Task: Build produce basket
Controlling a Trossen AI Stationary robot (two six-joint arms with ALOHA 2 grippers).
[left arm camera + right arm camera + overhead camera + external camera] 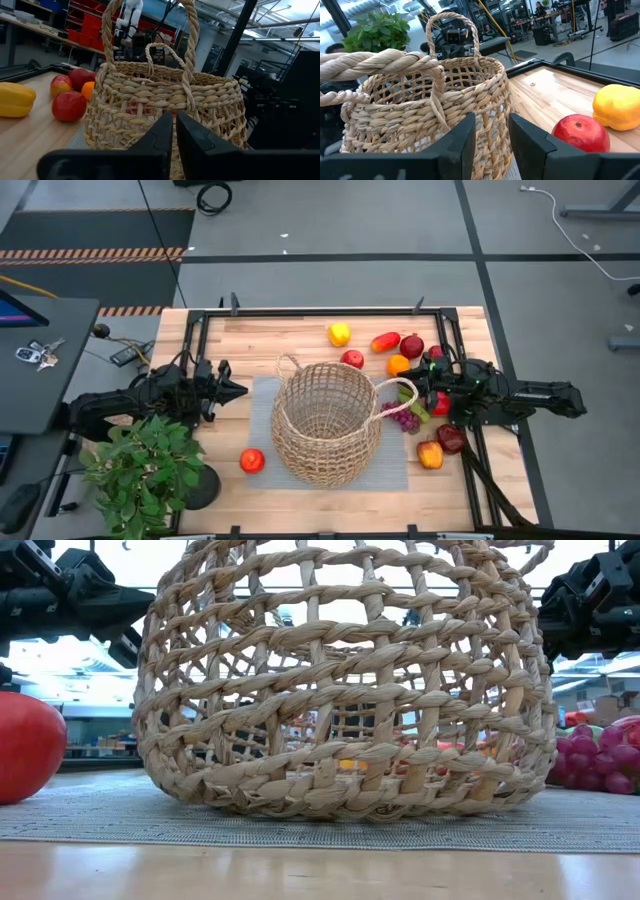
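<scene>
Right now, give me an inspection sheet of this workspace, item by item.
Surface: wooden table with a grey mat under the basket.
Job's things: wicker basket upright, nothing seen inside; produce loose around it, red apple near the left side, yellow pepper and purple grapes toward the right.
Clutter: potted plant at the table's left corner.
Grippers: left gripper shut and right gripper partly open, both empty, flanking the basket.
Cables: white cable on the floor.
Surroundings: keys on a side desk.
</scene>
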